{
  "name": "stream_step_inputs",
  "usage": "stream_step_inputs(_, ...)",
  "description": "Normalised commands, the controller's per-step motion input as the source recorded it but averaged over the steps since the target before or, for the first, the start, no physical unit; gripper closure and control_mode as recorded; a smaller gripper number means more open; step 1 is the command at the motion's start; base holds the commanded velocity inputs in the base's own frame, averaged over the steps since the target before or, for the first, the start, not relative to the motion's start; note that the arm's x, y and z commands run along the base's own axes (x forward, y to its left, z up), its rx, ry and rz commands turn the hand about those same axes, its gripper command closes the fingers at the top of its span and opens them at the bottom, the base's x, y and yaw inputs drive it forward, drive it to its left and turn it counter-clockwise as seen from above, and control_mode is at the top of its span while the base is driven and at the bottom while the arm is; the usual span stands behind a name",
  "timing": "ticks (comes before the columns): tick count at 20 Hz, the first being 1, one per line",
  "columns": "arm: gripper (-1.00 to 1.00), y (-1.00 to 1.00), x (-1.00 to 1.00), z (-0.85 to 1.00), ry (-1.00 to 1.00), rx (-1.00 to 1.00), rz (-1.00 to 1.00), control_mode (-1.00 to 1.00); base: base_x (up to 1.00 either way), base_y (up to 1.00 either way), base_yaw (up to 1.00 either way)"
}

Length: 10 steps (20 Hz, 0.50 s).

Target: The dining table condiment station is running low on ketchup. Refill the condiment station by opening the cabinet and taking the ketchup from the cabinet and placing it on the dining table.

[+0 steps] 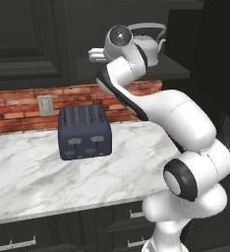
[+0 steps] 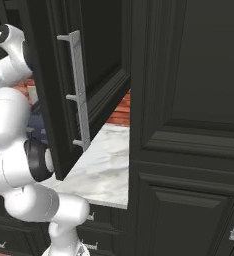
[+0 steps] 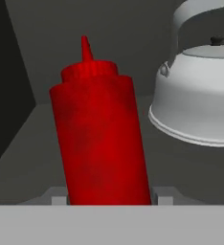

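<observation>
Here we take the kettle point(image 3: 200, 91) as our landmark: it stands on the shelf inside the open cabinet point(image 2: 96, 65), and the ketchup point(image 3: 99, 129) stands just beside it, close in front of the hand camera and leaning slightly in that view. We see the bottle's base cut off at the bottom of the hand view, so we cannot make out where it meets the shelf. The claw point(image 3: 109, 198) sits low around the bottle: a small grey fingertip shows on each side of the red body, pressed against it, so we read the claw as partly closed and gripping the ketchup. In the left base view, the kettle point(image 1: 149, 42) is half hidden behind the arm's wrist, and the bottle is covered there. Below the kettle, on the marble surface point(image 1: 33, 172), a dark toaster point(image 1: 84, 131) stands before the brick wall. In the right base view, the cabinet door with its silver handle point(image 2: 79, 90) hides the shelf.
</observation>
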Motion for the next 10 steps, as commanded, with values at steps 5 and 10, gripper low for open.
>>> stream_step_inputs(5,1.00,-0.33,-1.00,-0.37,0.00,0.00,0.03,-1.00,0.00,0.00,0.00)
stream_step_inputs(10,1.00,-0.39,-1.00,-0.48,0.00,0.00,0.10,-1.00,0.00,0.00,0.00)
